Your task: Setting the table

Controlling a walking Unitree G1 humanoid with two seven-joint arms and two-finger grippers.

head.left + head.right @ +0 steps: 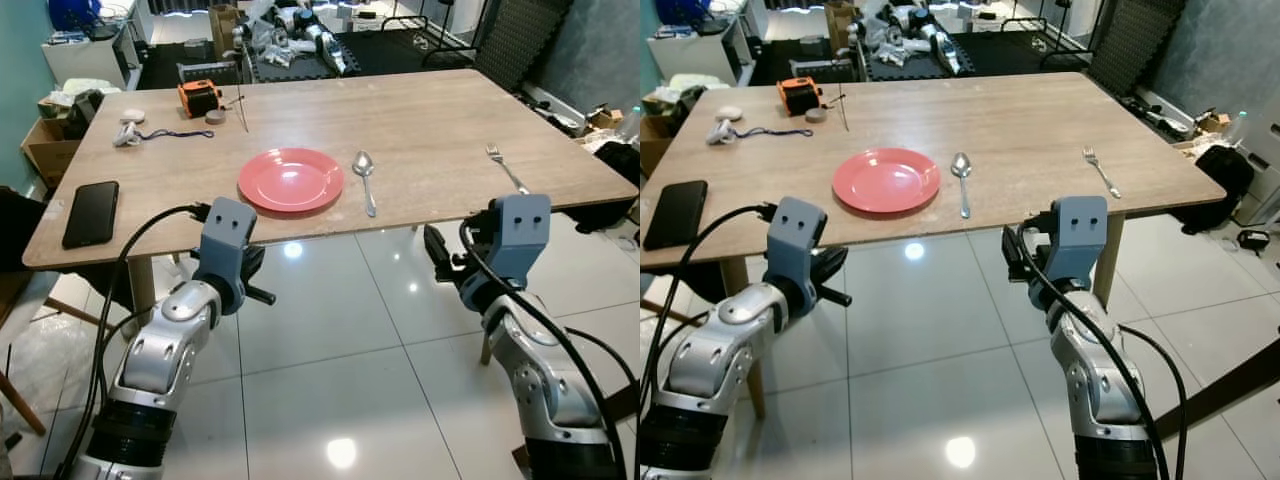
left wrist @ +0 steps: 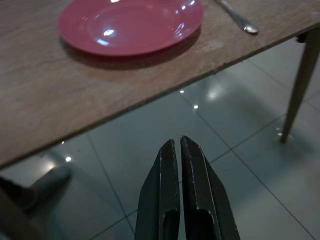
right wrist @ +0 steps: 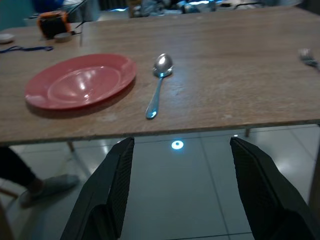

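Over on the far left of the wooden table (image 1: pixel 420 130), a black phone (image 1: pixel 90 212) lies flat near the front edge, and behind it a small white object with a blue cord (image 1: pixel 150 133) sits toward the back, with an orange tape measure (image 1: pixel 199 97) a little further along. Down below the table's front edge, the left gripper (image 2: pixel 180 160) hangs over the glossy tiled floor (image 1: pixel 330 350), its two black fingers pressed tight together with nothing between them, and the wrist camera looks out past them at the front edge and top of the table. Moving to the middle, here's the red plate (image 1: pixel 291 180), empty and sitting flat close to the front edge, and just beside it on its right lies the spoon (image 1: pixel 366 180), bowl pointing away from the robot, handle toward the edge, not touching the plate. Across to the right, the right gripper (image 3: pixel 182 165) is held low in front of the table edge, its fingers spread wide apart and empty, framing the plate and spoon in its wrist view. Furthest right on the table, well apart from the spoon, the fork (image 1: pixel 506 166) lies near the right-hand corner, tines pointing away. Beyond the table, clutter is piled on the dark floor mats (image 1: pixel 300 45).
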